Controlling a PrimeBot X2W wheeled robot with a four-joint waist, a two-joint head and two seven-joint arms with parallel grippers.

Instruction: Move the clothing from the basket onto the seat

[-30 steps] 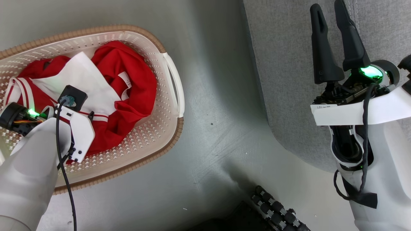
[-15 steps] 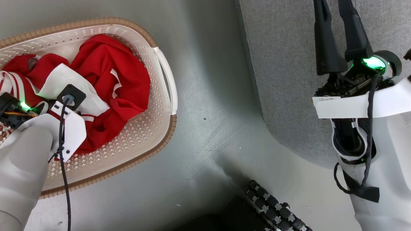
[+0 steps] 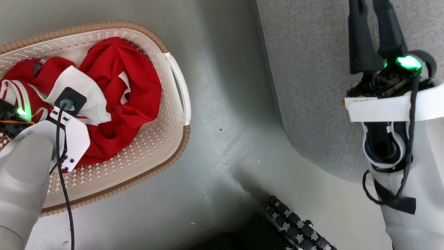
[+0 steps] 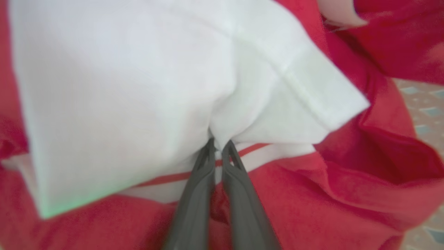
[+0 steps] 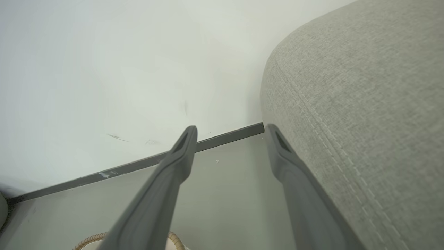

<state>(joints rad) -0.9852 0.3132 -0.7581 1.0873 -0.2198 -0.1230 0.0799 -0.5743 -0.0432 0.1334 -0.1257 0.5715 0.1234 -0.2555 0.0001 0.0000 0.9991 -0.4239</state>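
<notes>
Grasp step: left jaws pressed together, pinching a white fold of the clothing [image 4: 121, 86], which lies in the basket [image 3: 163, 139]; the blurred view suggests a thin catch. Right jaws spread above the seat [image 3: 312, 69]. Next: lift clear, carry across to the seat

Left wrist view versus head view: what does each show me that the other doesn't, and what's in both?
Left wrist view: a close-up of the left jaws shut on a fold of the white panel of the soft red-and-white clothing. Head view: the brown rim and handle of the cream perforated plastic basket, the grey floor, the large grey woven-fabric seat, and the right jaws standing open near it. Both: the bunched clothing lying in the basket, whose perforated wall peeks in at the wrist view's right edge.
</notes>
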